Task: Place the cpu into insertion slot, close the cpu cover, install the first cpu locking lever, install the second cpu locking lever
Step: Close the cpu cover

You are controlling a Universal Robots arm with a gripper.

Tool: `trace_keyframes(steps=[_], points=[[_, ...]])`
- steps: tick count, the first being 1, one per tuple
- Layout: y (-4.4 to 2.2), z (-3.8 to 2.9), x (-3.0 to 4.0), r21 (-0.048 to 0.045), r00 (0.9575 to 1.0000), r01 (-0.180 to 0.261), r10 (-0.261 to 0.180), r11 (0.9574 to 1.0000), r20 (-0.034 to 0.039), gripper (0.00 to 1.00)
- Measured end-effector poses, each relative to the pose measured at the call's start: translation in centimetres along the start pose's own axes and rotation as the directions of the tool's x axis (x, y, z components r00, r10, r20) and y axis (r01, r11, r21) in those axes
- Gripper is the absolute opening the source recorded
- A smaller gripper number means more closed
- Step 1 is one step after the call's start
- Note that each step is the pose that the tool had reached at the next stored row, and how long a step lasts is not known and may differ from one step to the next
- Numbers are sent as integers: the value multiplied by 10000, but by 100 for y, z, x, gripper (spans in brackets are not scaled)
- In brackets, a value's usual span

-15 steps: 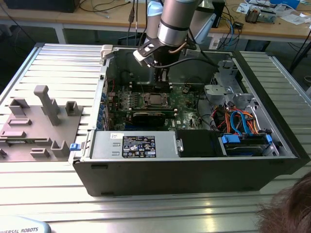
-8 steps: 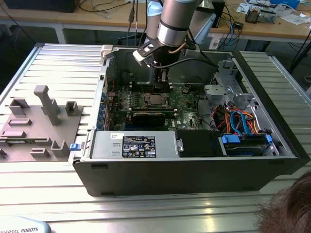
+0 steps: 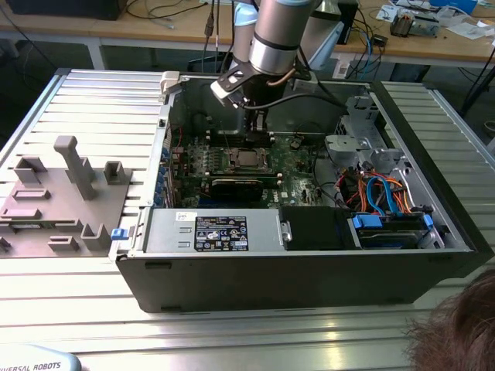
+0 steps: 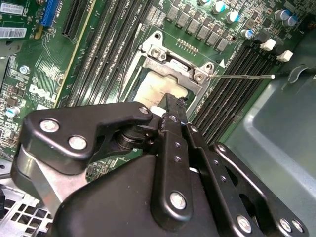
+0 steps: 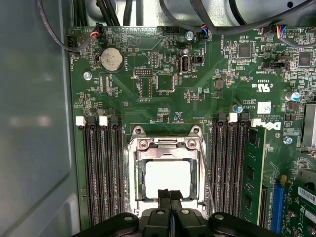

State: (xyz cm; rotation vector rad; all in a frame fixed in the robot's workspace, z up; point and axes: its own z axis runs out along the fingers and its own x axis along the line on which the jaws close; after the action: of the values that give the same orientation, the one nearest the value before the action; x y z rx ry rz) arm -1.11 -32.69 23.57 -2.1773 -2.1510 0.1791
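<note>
Over the insertion slot (image 5: 132, 195), where the cpu (image 5: 168, 177) lay seated beneath what looked like a lowered cpu cover (image 5: 168, 155), your tool (image 5: 170, 193) hung with its fingers (image 5: 164, 197) together on nothing, so you needed a slow, square push against the thin locking lever (image 4: 242, 76).

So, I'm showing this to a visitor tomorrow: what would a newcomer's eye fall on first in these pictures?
Most likely the arm reaching into the open computer case, with its gripper shut at the edge of the socket on the green motherboard. In the first wrist view the silvery cpu cover lies flat around the pale cpu. In the second wrist view a thin metal lever juts out beside the socket.
</note>
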Motion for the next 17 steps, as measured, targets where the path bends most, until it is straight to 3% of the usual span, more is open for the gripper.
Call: trace_keyframes(steps=[17], points=[[-29, 33, 1, 1, 10000, 1, -1, 10000, 0, 11]])
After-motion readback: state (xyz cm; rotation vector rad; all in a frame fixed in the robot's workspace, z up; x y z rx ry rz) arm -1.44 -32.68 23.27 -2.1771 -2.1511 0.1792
